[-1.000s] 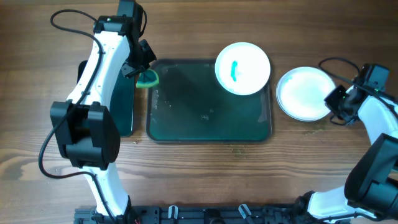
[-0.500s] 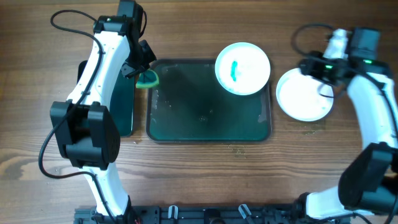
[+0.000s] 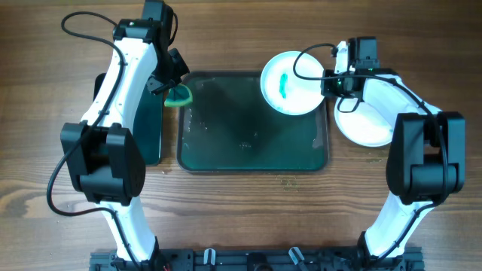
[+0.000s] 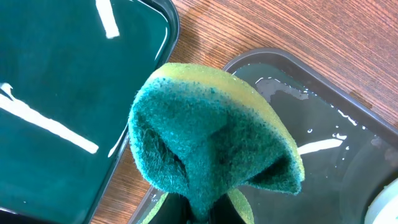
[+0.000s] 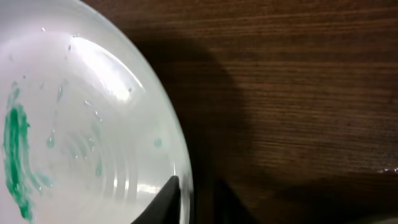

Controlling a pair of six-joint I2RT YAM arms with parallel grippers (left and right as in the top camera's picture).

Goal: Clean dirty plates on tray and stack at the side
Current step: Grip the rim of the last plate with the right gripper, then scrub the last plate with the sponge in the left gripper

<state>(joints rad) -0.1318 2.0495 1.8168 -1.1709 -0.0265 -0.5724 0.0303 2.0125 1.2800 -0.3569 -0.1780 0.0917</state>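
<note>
Right gripper (image 3: pixel 329 83) swung in from beyond clean plate (image 3: pixel 369 124) to right rim of smeared plate (image 3: pixel 290 79), on tray (image 3: pixel 248 139) corner; clamped or not, cannot tell. Left gripper (image 3: pixel 175 87) unmoved, clenching sponge (image 3: pixel 181 96) at tray's opposite corner

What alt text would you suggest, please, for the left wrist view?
A folded sponge, green scouring face outward with a yellow backing, fills the centre, pinched from below by the left hand. Behind it lie the wet tray on the right, a second glossy tray on the left, wooden table between.
</note>
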